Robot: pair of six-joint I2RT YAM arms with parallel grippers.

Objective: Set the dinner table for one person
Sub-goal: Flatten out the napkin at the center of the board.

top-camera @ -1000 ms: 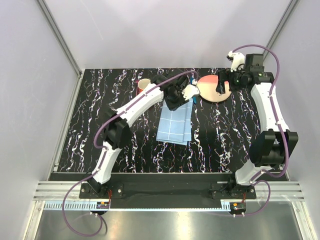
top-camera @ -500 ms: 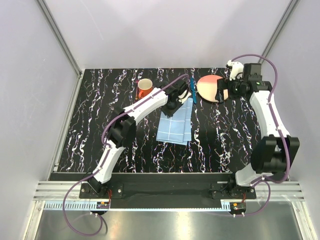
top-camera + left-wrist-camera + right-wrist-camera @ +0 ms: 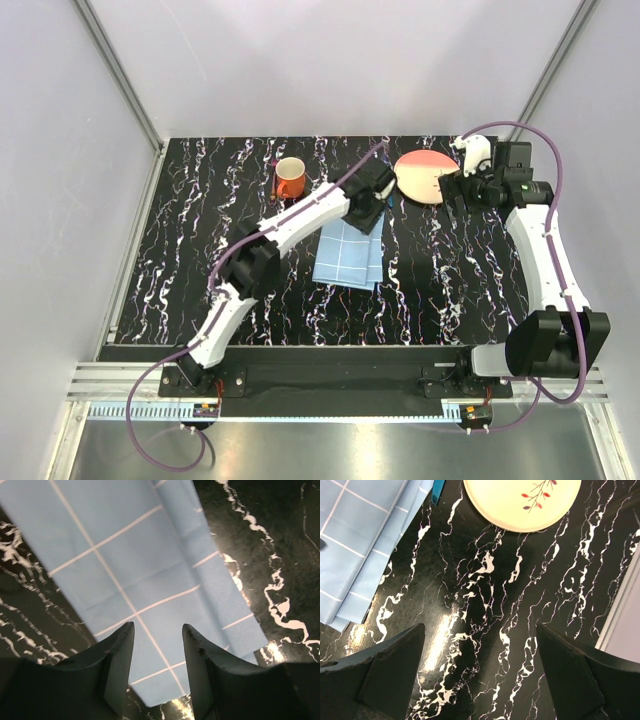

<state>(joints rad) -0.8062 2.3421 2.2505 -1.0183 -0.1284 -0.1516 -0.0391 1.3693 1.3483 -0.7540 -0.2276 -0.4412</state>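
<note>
Two white arms (image 3: 300, 212) with black joints (image 3: 252, 268), looping purple cables (image 3: 510, 123), dark wedge-shaped end effector fingers (image 3: 117, 667).

Bright, even light from overhead fills the top view, whitening the pale back wall (image 3: 350, 70) and leaving shadows faint. The glossy black, white-streaked marble-look tabletop (image 3: 180, 230) throws white glare patches in both wrist views. The light-blue checked cloth (image 3: 125, 555) shows crisp and evenly lit.

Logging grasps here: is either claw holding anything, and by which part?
Nothing is held. The left claw stands open above the blue checked cloth; the right claw is wide open over the dinner table.
</note>
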